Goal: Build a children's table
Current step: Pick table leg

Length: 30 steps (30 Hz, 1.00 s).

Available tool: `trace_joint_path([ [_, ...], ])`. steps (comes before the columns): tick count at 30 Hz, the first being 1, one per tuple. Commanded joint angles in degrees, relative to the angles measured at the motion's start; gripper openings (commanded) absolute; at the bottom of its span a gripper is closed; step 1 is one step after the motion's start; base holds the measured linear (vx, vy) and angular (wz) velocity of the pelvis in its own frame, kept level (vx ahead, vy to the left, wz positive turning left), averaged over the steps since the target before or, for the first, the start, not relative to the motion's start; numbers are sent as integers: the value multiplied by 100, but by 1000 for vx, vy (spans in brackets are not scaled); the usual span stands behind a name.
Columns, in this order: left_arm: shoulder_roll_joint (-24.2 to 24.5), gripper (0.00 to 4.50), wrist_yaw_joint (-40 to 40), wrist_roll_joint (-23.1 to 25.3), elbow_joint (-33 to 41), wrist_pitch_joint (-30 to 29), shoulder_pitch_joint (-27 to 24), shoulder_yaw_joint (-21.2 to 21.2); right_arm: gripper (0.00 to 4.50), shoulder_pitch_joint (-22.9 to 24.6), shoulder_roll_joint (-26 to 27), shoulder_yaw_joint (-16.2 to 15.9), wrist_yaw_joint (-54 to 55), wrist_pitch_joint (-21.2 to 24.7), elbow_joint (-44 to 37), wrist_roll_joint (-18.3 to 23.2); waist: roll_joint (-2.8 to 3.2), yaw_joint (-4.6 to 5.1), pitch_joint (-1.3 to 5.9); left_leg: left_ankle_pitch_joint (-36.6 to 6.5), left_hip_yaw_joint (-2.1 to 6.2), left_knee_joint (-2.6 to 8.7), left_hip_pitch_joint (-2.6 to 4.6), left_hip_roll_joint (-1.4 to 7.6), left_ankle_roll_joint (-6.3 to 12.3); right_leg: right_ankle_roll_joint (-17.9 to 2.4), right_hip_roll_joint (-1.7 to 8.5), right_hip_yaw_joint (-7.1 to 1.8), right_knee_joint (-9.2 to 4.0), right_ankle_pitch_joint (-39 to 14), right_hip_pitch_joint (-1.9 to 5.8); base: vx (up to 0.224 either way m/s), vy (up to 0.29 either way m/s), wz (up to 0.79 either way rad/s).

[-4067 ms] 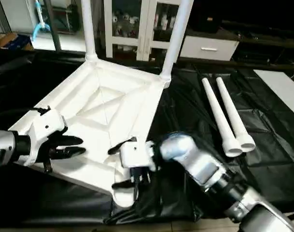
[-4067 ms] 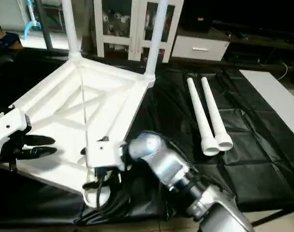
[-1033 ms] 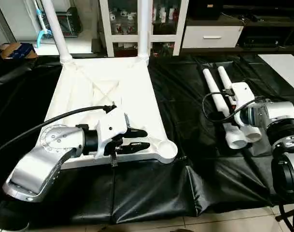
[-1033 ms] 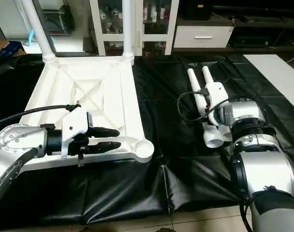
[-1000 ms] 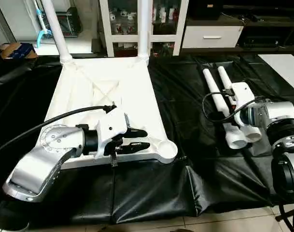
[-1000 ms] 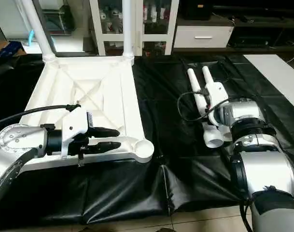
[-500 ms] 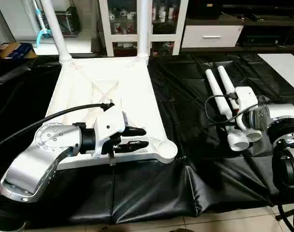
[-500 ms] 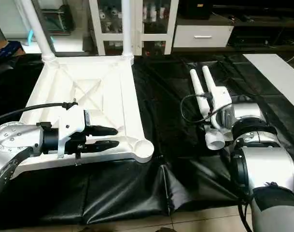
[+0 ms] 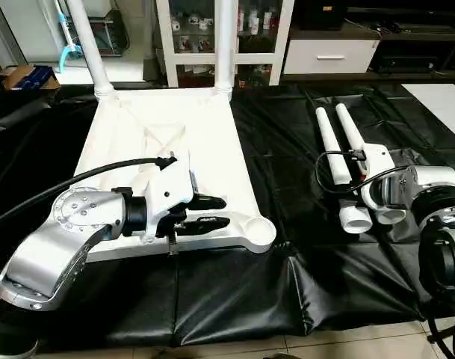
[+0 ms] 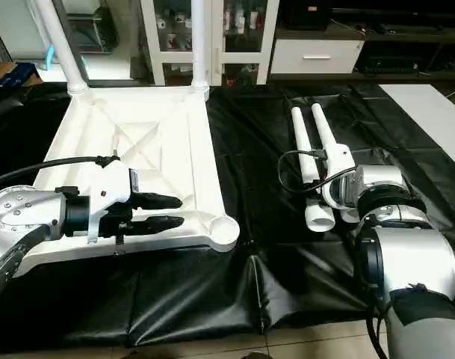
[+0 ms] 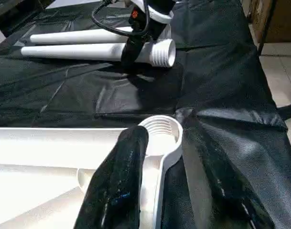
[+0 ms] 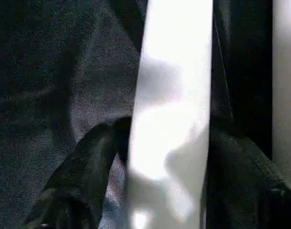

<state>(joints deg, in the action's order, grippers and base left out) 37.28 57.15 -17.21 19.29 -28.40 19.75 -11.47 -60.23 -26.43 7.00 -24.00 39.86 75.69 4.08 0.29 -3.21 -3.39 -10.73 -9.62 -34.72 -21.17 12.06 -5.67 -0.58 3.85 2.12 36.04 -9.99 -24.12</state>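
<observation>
your table top (image 9: 175, 149) lies upside down on the black sheet (image 9: 287, 134), ribbed underside up, with two fitted legs (image 9: 226, 45) standing upright in its far corner sockets and an empty socket (image 9: 258, 232) at the near right corner. your two loose legs (image 10: 305, 164) lie side by side on the sheet to its right, long axes running away from you, wide threaded ends nearest you. your left gripper (image 9: 212, 212) hovers over the top's near edge by the empty socket, fingers parted narrowly and holding nothing; your right gripper (image 12: 150, 157) straddles the left one of the loose legs, one finger on each side of the tube, and you cannot tell whether they clamp it.
</observation>
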Motion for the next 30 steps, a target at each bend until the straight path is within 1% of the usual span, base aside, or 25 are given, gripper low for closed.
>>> trace_joint_path([
  [1,44,146,6,-15,111,-19,65,32,274,95,4,85,34,28,70,14,-7,-8,341,-1370,-80,364,27,13,-131,-1307,224,-131,-401,-1428,275,0,0,0],
  [6,69,146,-10,-43,124,-13,83,73,227,117,-30,169,107,-32,69,56,-6,-15,346,-1359,-81,364,27,11,-143,-1289,224,-131,-404,-1439,276,0,0,0],
  [7,70,146,-10,-44,121,-15,87,77,227,117,-33,177,109,-34,69,63,-6,-16,347,-1366,-81,364,28,10,-146,-1286,223,-131,-403,-1447,276,0,0,0],
  [9,70,146,-20,-51,104,12,97,119,204,114,-40,233,139,-81,59,91,-2,-15,352,-1386,-81,362,32,10,-151,-1287,222,-130,-403,-1452,275,0,0,0],
  [14,31,146,-95,-121,33,-19,156,260,193,89,-59,363,141,-145,23,167,-4,-19,367,-1342,-82,356,27,6,-156,-1287,221,-130,-398,-1415,284,0,0,0],
  [17,-26,146,-180,-207,-99,7,266,443,193,40,-65,487,118,-277,-47,253,6,-22,377,-1298,-86,349,26,8,-150,-1323,218,-128,-387,-1287,283,0,0,0],
  [19,-79,146,-256,-219,-205,129,374,577,191,-61,-79,550,-5,-297,-125,323,8,-22,387,-1253,-87,347,26,5,-135,-1348,211,-125,-379,-1190,293,0,0,0],
  [20,-128,146,-316,-246,-233,120,421,628,191,-95,-85,570,-50,-280,-155,352,9,-21,394,-1227,-89,341,23,5,-116,-1377,206,-125,-371,-1108,297,0,0,0],
  [21,-427,146,-685,-398,-408,73,705,913,191,-286,-120,674,-332,-180,-343,515,3,-23,411,-1182,-91,332,20,7,-109,-1425,205,-126,-359,-977,316,0,0,0],
  [22,-427,146,-685,-398,-408,73,705,913,191,-286,-120,674,-332,-180,-343,515,3,-23,411,-1182,-91,332,20,7,-109,-1425,205,-126,-359,-977,316,0,0,0],
  [23,-550,146,-835,-460,-477,43,816,1020,191,-354,-131,714,-440,-139,-419,573,-4,-43,429,-1074,-96,313,9,-2,-53,-1491,200,-128,-337,-776,330,0,0,0],
  [24,-736,146,-1128,-513,-610,-56,1015,1168,191,-454,-163,764,-617,29,-593,682,-16,-43,428,-1025,-95,307,-5,-2,-20,-1500,189,-124,-320,-700,340,0,0,0],
  [25,-884,163,-1377,-567,-726,-174,1186,1293,191,-522,-188,784,-791,211,-774,760,-4,-51,425,-1018,-93,300,-11,-6,1,-1496,193,-125,-327,-699,337,0,0,0],
  [26,-1039,174,-1624,-669,-841,-347,1366,1436,191,-564,-219,789,-974,476,-1058,866,-21,-49,427,-983,-102,294,-8,-20,26,-1478,167,-129,-325,-626,356,0,0,0],
  [27,-1320,181,-1972,-934,-967,-631,1599,1678,191,-483,-284,779,-1222,961,-1772,1115,-48,-69,441,-861,-93,286,-16,-13,78,-1483,177,-133,-309,-478,369,0,0,0],
  [28,-1505,181,-2185,-1128,-1008,-782,1709,1824,191,-293,-305,787,-1320,1222,-2438,1341,-54,-77,437,-792,-93,288,-23,-20,100,-1467,172,-134,-308,-403,385,0,0,0],
  [29,-1505,181,-2185,-1128,-1008,-782,1709,1824,191,-293,-305,787,-1320,1222,-2438,1341,-69,-113,449,-623,-83,281,-32,-19,146,-1436,194,-141,-300,-244,406,0,0,0],
  [30,-1760,198,-2430,-1417,-1020,-944,1831,1987,191,114,-317,820,-1433,1552,-3638,1757,-68,-132,451,-508,-89,283,-29,-13,195,-1435,190,-138,-302,-155,393,0,0,0],
])
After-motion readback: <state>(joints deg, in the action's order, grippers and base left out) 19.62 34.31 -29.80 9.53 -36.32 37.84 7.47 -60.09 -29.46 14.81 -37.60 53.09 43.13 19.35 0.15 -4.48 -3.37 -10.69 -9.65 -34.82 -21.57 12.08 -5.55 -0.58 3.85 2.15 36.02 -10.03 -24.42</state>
